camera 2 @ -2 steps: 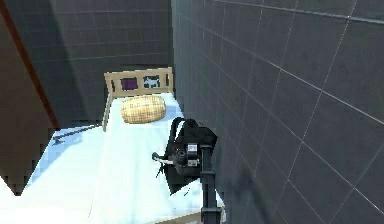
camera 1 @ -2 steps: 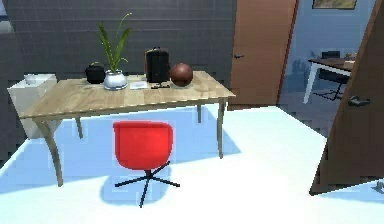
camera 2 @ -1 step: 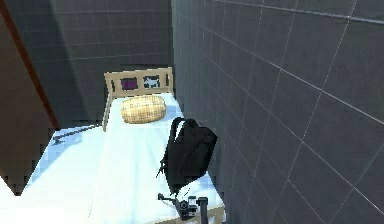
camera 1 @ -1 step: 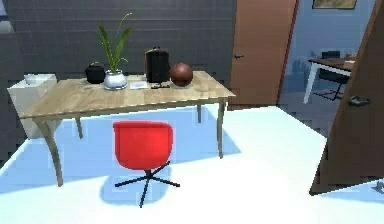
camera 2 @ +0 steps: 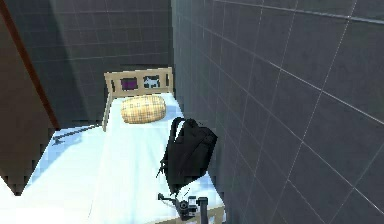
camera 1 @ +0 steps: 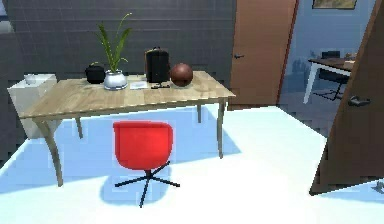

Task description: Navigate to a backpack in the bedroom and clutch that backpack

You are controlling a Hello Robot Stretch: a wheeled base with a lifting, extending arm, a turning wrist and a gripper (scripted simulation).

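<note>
A black backpack (camera 2: 189,153) stands upright on the bed (camera 2: 120,165), leaning against the grey tiled wall on the arm side view's right. My gripper (camera 2: 176,200) shows at the bottom edge of that view, just below the backpack's base, at the end of the dark arm (camera 2: 203,213). The backpack rests on the bed right behind the gripper, so I cannot tell whether it holds anything.
A checked pillow (camera 2: 143,110) lies by the wooden headboard (camera 2: 139,79). Ahead stands a wooden desk (camera 1: 120,100) with a potted plant (camera 1: 115,62), a dark pot (camera 1: 95,72), a dark case (camera 1: 157,65) and a brown ball (camera 1: 181,73). A red chair (camera 1: 143,148) sits before it. A brown door (camera 1: 358,100) stands ajar at the right.
</note>
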